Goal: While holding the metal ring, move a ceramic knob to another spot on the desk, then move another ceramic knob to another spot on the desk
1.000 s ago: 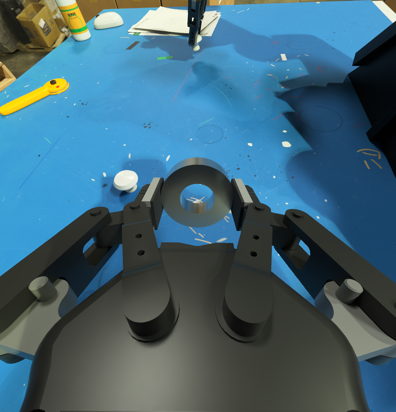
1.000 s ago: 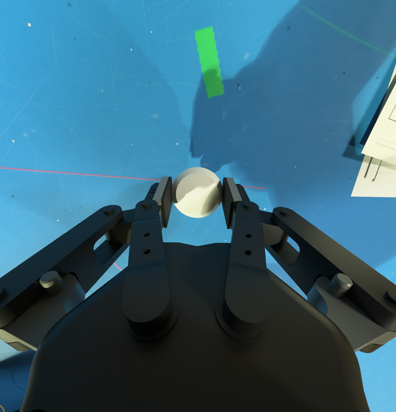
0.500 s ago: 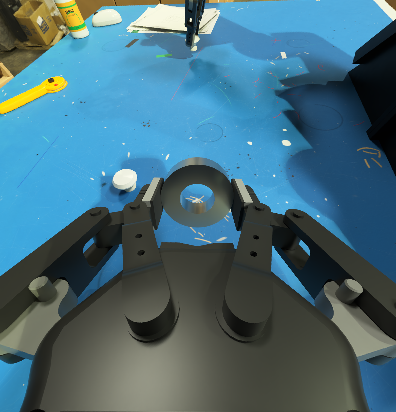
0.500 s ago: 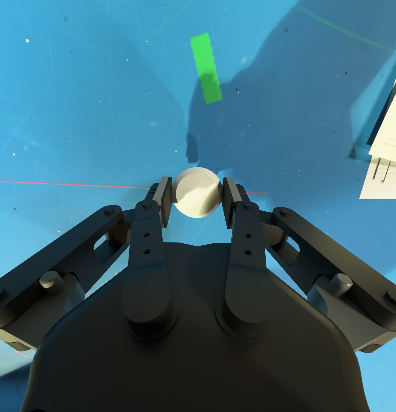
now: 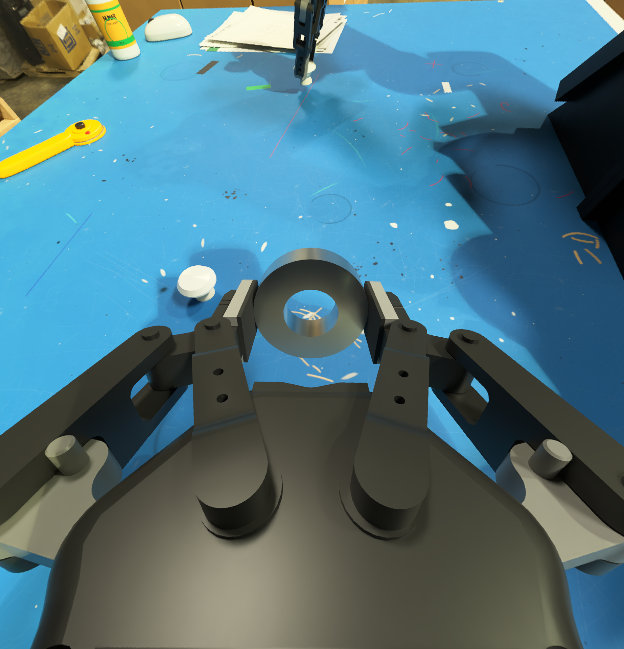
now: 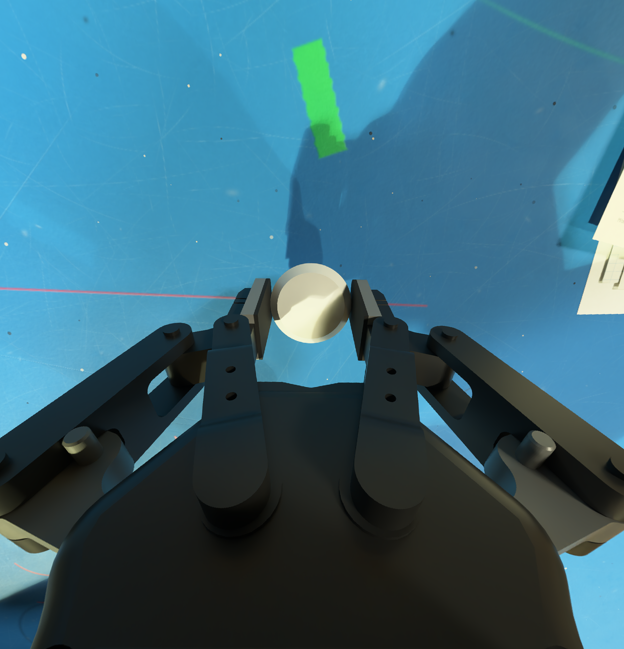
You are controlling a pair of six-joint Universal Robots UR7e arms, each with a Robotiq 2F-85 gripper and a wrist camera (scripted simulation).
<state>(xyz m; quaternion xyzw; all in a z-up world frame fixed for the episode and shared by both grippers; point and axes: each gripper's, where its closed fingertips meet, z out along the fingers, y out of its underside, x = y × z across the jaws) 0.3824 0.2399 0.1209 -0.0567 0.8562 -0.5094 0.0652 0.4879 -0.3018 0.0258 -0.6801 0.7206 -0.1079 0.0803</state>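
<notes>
Left gripper (image 5: 309, 318) clamps metal ring (image 5: 309, 302); spare ceramic knob (image 5: 197, 282) just beside its left finger. Right gripper (image 6: 309, 318) grips second knob (image 6: 309, 302).

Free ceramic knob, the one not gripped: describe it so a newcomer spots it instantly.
On the blue desk, look beside the left gripper holding the metal ring. The free knob stands on the desk by its left finger: white, mushroom-shaped, cap up, untouched.

right gripper (image 6: 309, 318) carrying its ceramic knob (image 6: 309, 302) away from the paper stack (image 6: 616, 246), now nearer the green tape strip (image 6: 319, 98), strip's end falling under the gripper's shadow
</notes>
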